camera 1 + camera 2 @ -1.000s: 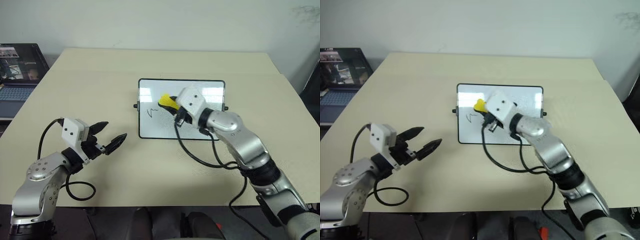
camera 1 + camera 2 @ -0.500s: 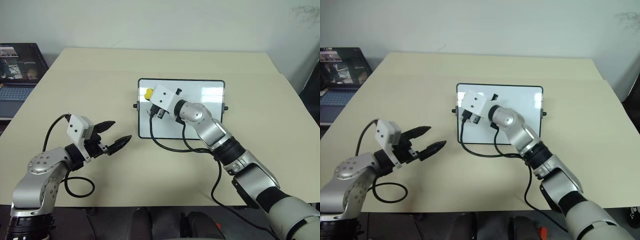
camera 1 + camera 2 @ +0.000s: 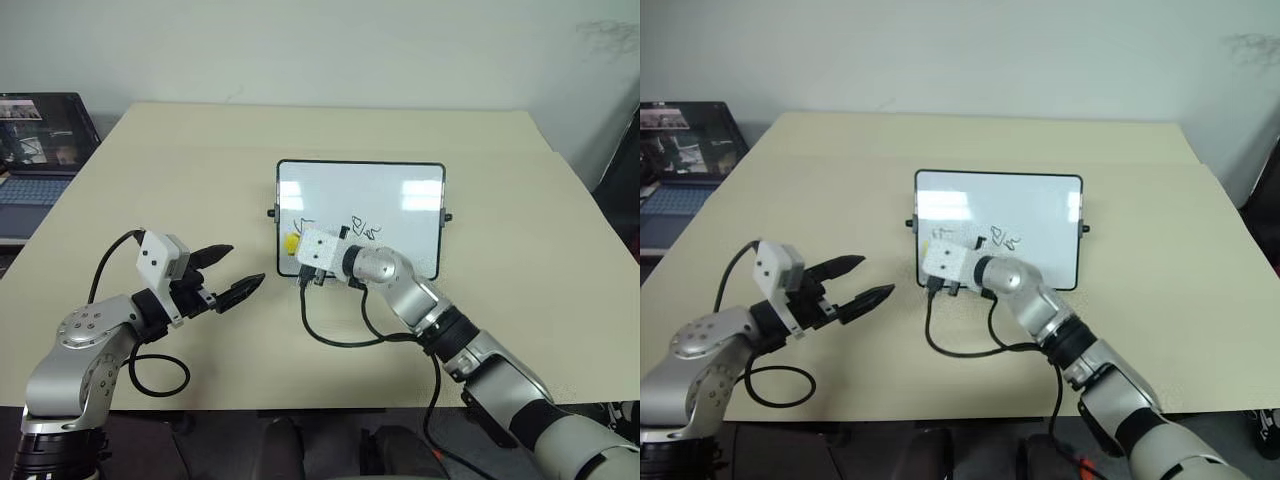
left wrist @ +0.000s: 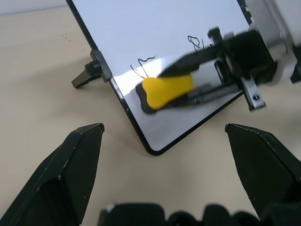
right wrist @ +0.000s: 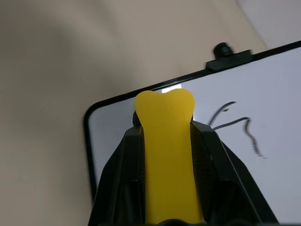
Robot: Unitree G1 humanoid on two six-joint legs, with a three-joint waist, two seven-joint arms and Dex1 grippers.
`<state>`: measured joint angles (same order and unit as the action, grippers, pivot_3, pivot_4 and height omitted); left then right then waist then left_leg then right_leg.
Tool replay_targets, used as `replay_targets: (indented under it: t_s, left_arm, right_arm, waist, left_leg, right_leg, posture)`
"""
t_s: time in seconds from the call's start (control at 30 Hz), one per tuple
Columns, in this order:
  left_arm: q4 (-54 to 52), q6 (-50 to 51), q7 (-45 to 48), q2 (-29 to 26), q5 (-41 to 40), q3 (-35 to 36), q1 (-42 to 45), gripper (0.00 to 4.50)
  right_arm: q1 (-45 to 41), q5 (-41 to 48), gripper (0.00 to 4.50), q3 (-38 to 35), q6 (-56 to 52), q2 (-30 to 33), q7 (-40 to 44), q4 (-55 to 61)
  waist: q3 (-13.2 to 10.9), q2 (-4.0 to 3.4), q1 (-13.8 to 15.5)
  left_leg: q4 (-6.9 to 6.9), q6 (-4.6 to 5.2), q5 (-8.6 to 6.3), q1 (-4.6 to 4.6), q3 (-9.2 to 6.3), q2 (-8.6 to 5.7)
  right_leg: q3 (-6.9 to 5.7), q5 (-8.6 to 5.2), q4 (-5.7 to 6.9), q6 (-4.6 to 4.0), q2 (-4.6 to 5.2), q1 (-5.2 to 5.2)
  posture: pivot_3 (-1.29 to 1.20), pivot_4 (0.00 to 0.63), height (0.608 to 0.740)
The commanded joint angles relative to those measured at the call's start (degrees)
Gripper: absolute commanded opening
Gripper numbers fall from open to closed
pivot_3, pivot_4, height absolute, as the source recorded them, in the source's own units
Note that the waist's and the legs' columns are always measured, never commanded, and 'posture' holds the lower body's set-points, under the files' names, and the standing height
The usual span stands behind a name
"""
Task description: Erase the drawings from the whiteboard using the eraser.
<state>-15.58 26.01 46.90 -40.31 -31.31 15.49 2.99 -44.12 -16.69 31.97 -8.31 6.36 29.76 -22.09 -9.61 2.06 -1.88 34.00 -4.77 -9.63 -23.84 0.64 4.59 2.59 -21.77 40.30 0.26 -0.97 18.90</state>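
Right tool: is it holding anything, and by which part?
Yes. The right tool is shut on the yellow eraser, its two black fingers clamping the long sides, with the rounded end sticking out over the whiteboard.

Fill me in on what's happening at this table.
The robot is wiping a whiteboard that stands propped on the table. Its right pincer is shut on a yellow eraser, held at the board's lower left corner, just below a tick-like drawing. A second squiggle sits further along near the board's middle, and both marks are unerased. The left pincer hangs open over the table, short of the board, holding nothing.
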Motion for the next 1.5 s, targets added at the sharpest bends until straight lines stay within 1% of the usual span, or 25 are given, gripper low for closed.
replay_targets:
  t_s: [0.03, 0.1, 0.17, 0.27, 0.3, 0.43, 0.6, 0.73, 0.9, 1.0, 1.07, 1.23, 1.4, 1.5]
  left_arm:
    - [-2.1, -0.5, 0.2, -0.4, -0.2, 0.0, 0.7, 4.50]
    - [-2.0, -0.5, 0.2, -0.3, -0.2, 0.0, 0.8, 4.50]
    - [-2.1, -0.6, 0.2, -0.2, -0.2, -0.1, 0.6, 4.50]
    - [-2.0, -0.7, 0.3, -0.2, -0.2, -0.2, 0.5, 4.50]
    - [-2.0, -0.7, 0.3, -0.1, -0.2, -0.3, 0.6, 4.50]
    - [-2.2, -0.6, 0.4, 0.1, -0.2, -1.1, 0.9, 4.50]
    - [-2.1, -0.6, 0.7, -0.3, -0.4, -1.4, 0.9, 4.50]
    - [-2.1, -0.4, 0.9, -0.4, -0.6, -1.5, 1.2, 4.50]
    - [-1.9, -0.3, 1.2, -0.4, -0.4, -1.8, 1.7, 4.50]
    - [-2.3, -0.2, 1.3, -0.3, -0.5, -1.7, 1.3, 4.50]
    - [-2.5, -0.1, 1.2, -0.3, -0.5, -1.6, 1.1, 4.50]
    - [-2.6, -0.1, 1.2, -0.1, -0.5, -1.6, 1.0, 4.50]
    - [-2.4, -0.2, 1.2, -0.1, -0.3, -2.0, 1.4, 4.50]
    - [-2.2, -0.3, 1.2, 0.0, -0.3, -2.1, 1.6, 4.50]
  right_arm:
    - [0.3, 1.2, 1.00, -2.9, -3.1, 0.6, 2.0, 4.1]
    - [-0.6, 3.0, 0.99, -5.0, -4.9, 0.3, 3.4, 9.3]
    - [-2.7, 4.8, 0.99, -7.9, -7.2, -0.3, 3.8, 14.0]
    - [-5.7, 4.7, 0.99, -10.4, -7.0, -0.8, 1.8, 14.3]
    - [-6.7, 4.4, 0.99, -10.8, -6.4, -1.0, 0.7, 12.9]
    - [-10.9, 2.2, 0.99, -10.5, -2.0, -2.4, -4.2, 0.4]
    - [-12.6, 0.6, 0.99, -9.3, 2.6, -4.4, -6.5, -10.1]
    - [-12.9, -0.3, 0.99, -9.1, 4.2, -5.0, -7.0, -15.7]
    - [-11.9, -2.2, 0.99, -7.5, 5.4, -4.6, -6.6, -20.9]
    - [-10.8, -3.2, 0.99, -6.2, 6.1, -4.5, -6.4, -23.0]
    - [-10.1, -3.6, 0.99, -5.5, 6.2, -4.5, -5.9, -23.6]
    - [-7.8, -4.4, 0.99, -3.8, 4.8, -4.7, -3.6, -24.1]
    - [-5.4, -4.2, 0.99, -3.1, 3.3, -4.7, -1.6, -22.9]
    - [-5.1, -3.5, 0.99, -3.7, 2.9, -4.7, -0.9, -20.2]
  waist:
    - [0.0, -0.01, 0.0]
    - [-0.1, 0.01, 0.1]
    - [-0.1, 0.01, 0.1]
    - [-0.1, 0.01, 0.0]
    - [-0.1, 0.00, -0.1]
    - [-0.1, 0.01, -0.1]
    - [-0.1, 0.02, -0.1]
    - [-0.1, 0.02, -0.1]
    - [-0.1, 0.04, -0.2]
    - [0.0, 0.06, -0.3]
    - [0.0, 0.11, -0.3]
    - [0.2, 0.15, -0.3]
    - [0.2, 0.14, -0.3]
    - [0.2, 0.12, -0.3]
  left_leg:
    - [0.00, 0.01, 0.01, 0.00, -0.01, 0.01]
    - [0.00, 0.02, 0.02, -0.06, -0.02, 0.01]
    - [0.00, 0.02, 0.02, -0.37, -0.08, 0.01]
    - [0.00, 0.00, 0.02, -0.81, -0.13, 0.00]
    - [-0.01, 0.00, 0.02, -0.81, -0.12, 0.01]
    - [-0.08, -0.01, 0.00, -0.81, -0.04, 0.03]
    - [-0.07, -0.01, 0.00, -0.84, 0.01, 0.00]
    - [-0.07, -0.01, 0.00, -0.81, 0.00, 0.02]
    - [-0.05, 0.00, 0.01, -0.45, 0.00, 0.01]
    - [-0.06, 0.00, 0.00, 0.01, 0.00, 0.01]
    - [-0.05, 0.01, 0.01, 0.07, -0.02, 0.01]
    - [-0.04, 0.04, 0.03, 0.19, -0.09, 0.02]
    - [-0.09, 0.04, 0.01, 1.05, -0.13, 0.11]
    - [-0.09, 0.08, 0.04, 1.06, -0.26, 0.19]
  right_leg:
    - [0.01, 0.00, 0.00, 0.00, 0.00, 0.00]
    - [0.02, 0.01, 0.01, -0.01, 0.00, 0.06]
    - [0.04, 0.02, 0.05, -0.02, 0.01, 0.07]
    - [0.02, 0.02, 0.11, -0.01, 0.00, 0.48]
    - [0.02, 0.01, 0.08, -0.02, -0.01, 0.51]
    - [0.02, 0.00, -0.08, -0.03, -0.02, 0.50]
    - [0.04, 0.01, -0.23, -0.04, 0.03, 0.45]
    - [-0.04, 0.01, -0.14, -0.04, 0.01, 0.43]
    - [-0.01, 0.01, 0.01, -0.04, 0.02, 0.18]
    - [0.03, 0.00, 0.02, -0.04, 0.03, 0.09]
    - [0.02, 0.00, 0.03, -0.04, 0.03, 0.04]
    - [0.06, 0.00, 0.11, -0.04, 0.03, -0.04]
    - [0.13, -0.20, 0.01, 0.10, 0.16, -0.89]
    - [0.14, -0.19, 0.01, 0.11, 0.18, -0.89]
  posture:
    - [0.00, 0.150, 0.740]
    - [0.00, 0.150, 0.740]
    - [0.00, 0.150, 0.740]
    - [0.00, 0.150, 0.740]
    - [0.00, 0.150, 0.740]
    - [0.00, 0.150, 0.740]
    - [0.00, 0.150, 0.740]
    - [0.00, 0.150, 0.740]
    - [0.00, 0.150, 0.740]
    - [0.00, 0.150, 0.740]
    - [0.00, 0.150, 0.740]
    - [0.00, 0.150, 0.740]
    - [0.00, 0.150, 0.740]
    - [0.00, 0.150, 0.740]
